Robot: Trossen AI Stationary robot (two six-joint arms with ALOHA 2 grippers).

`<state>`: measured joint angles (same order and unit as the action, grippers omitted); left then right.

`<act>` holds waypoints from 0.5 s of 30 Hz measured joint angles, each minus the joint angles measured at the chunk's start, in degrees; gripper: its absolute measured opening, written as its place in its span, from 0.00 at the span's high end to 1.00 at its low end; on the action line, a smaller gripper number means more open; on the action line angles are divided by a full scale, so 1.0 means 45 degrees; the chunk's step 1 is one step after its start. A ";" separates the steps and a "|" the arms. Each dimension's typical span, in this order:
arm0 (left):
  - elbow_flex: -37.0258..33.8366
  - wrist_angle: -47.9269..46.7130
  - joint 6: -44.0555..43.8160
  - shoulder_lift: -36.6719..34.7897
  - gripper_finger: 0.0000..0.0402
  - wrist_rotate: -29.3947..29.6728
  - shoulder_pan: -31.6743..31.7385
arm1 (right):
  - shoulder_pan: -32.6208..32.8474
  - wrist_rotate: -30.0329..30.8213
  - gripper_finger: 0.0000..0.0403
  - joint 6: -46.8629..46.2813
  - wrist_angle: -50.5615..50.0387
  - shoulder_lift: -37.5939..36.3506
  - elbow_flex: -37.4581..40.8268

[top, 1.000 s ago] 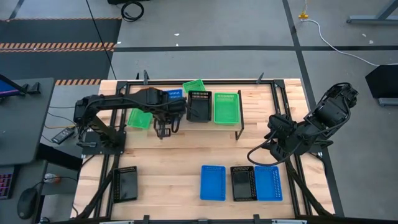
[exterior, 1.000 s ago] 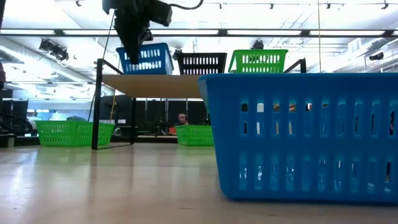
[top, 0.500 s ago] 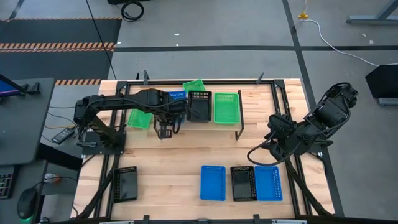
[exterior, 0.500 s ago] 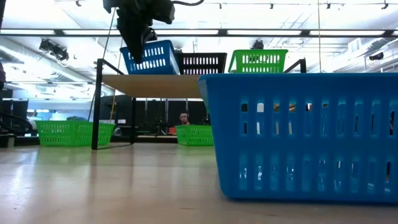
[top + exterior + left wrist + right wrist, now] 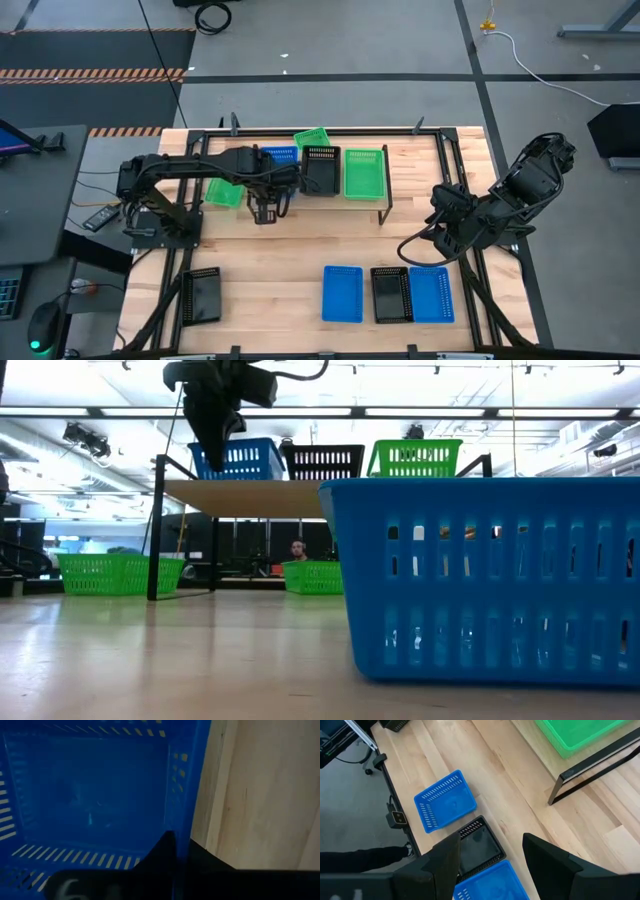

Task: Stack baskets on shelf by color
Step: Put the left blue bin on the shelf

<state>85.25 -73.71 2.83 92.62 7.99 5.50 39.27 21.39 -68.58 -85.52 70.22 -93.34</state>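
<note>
Blue basket [image 5: 282, 153] sits on shelf [image 5: 380, 200] left end, beside black basket [image 5: 320, 170]; left gripper [image 5: 262, 208] over its near edge.
Low view: basket level on plank.
Left wrist: fingers [image 5: 167, 851] pinched shut on basket wall.
Right gripper [image 5: 490, 852] part open, empty, well apart.

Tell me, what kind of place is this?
Probably a robotics lab or workshop hall. A wooden table carries two robot arms, the floor is bare concrete with striped hazard tape and loose cables, and long ceiling lights run over the open room behind.

A lab: open concrete floor [image 5: 330, 95], hazard tape [image 5: 90, 72], ceiling strip lights [image 5: 420, 412].
</note>
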 joint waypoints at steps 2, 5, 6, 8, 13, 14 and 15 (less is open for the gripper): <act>-0.0005 0.0011 -0.0062 0.0000 0.98 -0.0033 0.0005 | -0.0005 0.0000 0.45 0.0000 0.0005 0.0000 0.0000; -0.0010 0.0024 -0.0064 0.0005 0.97 -0.0034 0.0005 | 0.0000 0.0000 0.45 0.0005 0.0000 0.0000 0.0000; -0.0015 0.0037 -0.0071 0.0011 0.96 -0.0041 0.0005 | -0.0001 0.0000 0.45 0.0005 0.0005 0.0000 0.0000; -0.0027 0.0073 -0.0156 0.0039 0.94 -0.0120 0.0005 | -0.0004 0.0000 0.45 0.0007 0.0005 0.0000 0.0000; -0.0083 -0.0053 -0.0523 0.0085 0.86 -0.0289 0.0005 | -0.0005 0.0000 0.45 0.0024 0.0005 0.0000 0.0000; -0.0083 -0.0060 -0.0567 0.0086 0.85 -0.0279 0.0003 | -0.0001 0.0003 0.45 0.0029 0.0005 0.0000 0.0000; -0.0080 -0.0124 -0.0588 0.0084 0.84 -0.0275 0.0000 | 0.0000 0.0000 0.45 0.0029 0.0005 0.0000 0.0000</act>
<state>84.89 -74.27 0.19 93.00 6.75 5.50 39.27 21.39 -68.45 -85.49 70.22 -93.34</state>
